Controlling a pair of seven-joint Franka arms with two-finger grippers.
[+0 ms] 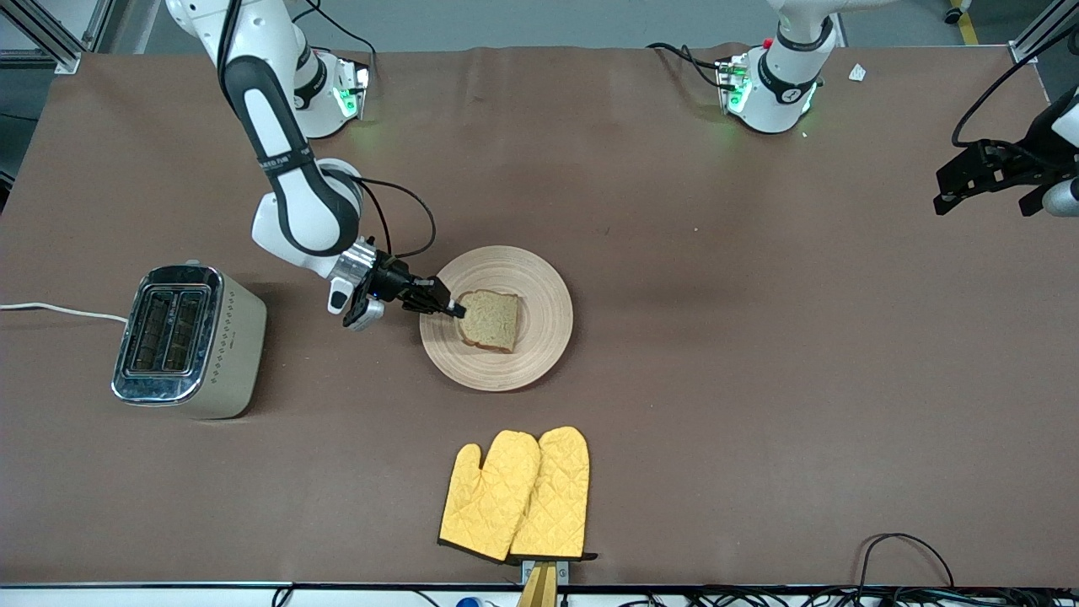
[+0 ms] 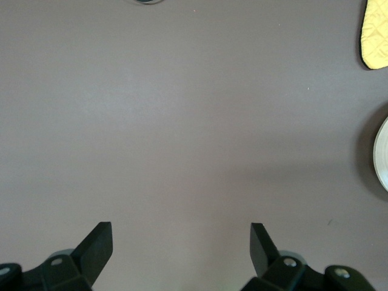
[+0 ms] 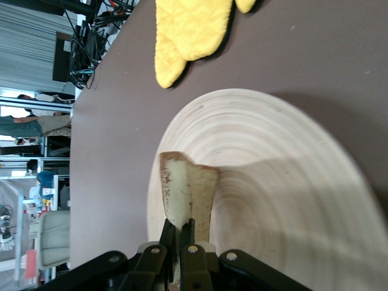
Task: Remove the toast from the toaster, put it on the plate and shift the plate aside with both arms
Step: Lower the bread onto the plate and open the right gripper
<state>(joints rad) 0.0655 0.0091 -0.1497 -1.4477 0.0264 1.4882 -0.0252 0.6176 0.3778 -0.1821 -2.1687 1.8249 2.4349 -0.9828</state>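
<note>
The toast point(image 1: 490, 319) lies over the middle of the round pale wooden plate point(image 1: 544, 282). My right gripper point(image 1: 453, 308) is shut on the toast's edge toward the right arm's end of the table. In the right wrist view the toast point(image 3: 187, 193) stands edge-on between the fingers, over the plate point(image 3: 285, 182). My left gripper point(image 1: 969, 181) is open and empty, held up over the bare table at the left arm's end. In the left wrist view its gripper point(image 2: 181, 242) shows spread fingers over bare table, with the plate's rim point(image 2: 382, 154) at the edge.
A silver and cream toaster point(image 1: 190, 340) stands toward the right arm's end, its white cord point(image 1: 59, 310) running off the table. A pair of yellow oven mitts point(image 1: 518, 494) lies nearer the front camera than the plate; they also show in the right wrist view point(image 3: 191, 30).
</note>
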